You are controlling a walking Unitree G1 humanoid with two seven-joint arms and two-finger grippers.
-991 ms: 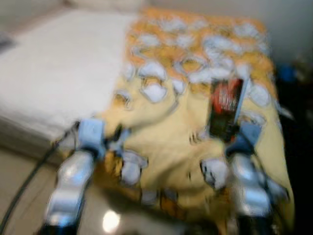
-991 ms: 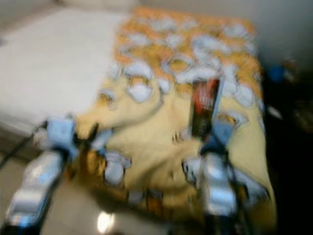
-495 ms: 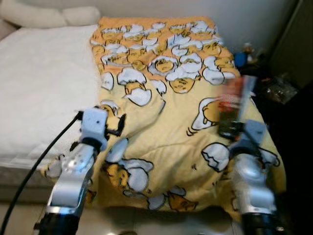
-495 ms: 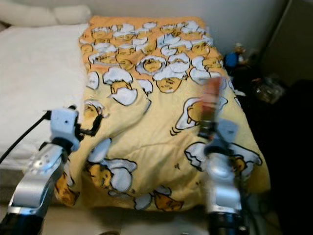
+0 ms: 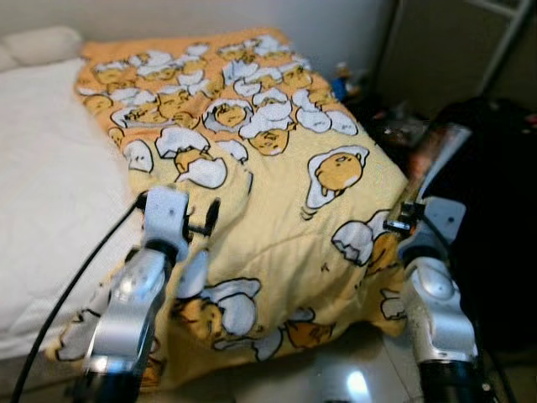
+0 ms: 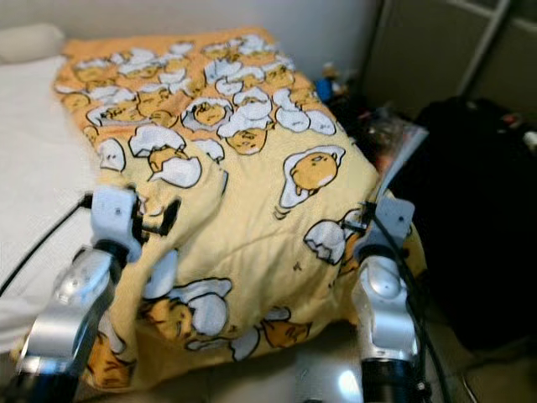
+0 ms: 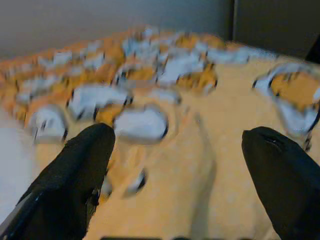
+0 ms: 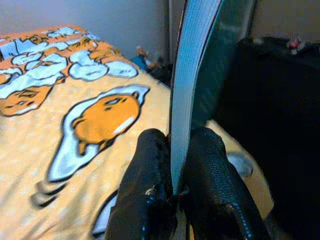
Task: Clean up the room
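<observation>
Bedroom clutter is showing beyond the bed's right edge: a dark mass (image 5: 495, 218) on the floor and small items (image 6: 336, 88) near the wall. A yellow egg-print blanket (image 5: 277, 193) is covering the right part of the bed, with white bedding (image 5: 50, 210) lying bare beside it.

The right end effector (image 8: 175, 175) is pinching a thin book (image 8: 192, 75) by its lower edge, fingers pressed against both covers, holding it roughly upright over the blanket's right margin. The left end effector (image 7: 180, 170) is hovering spread over the blanket, gripping nothing.

Risk assessment: the grip is sitting low on a tall, flat item, so the book is likely to pivot or slip if the arm swings quickly. The dark mass is standing close on the right, so a swing that way may strike it. The blanket edge is hanging beside the right arm and could snag it.

Clearance: open room is lying over the flat blanket ahead and over the white bedding to the left; the right side is looking crowded.
</observation>
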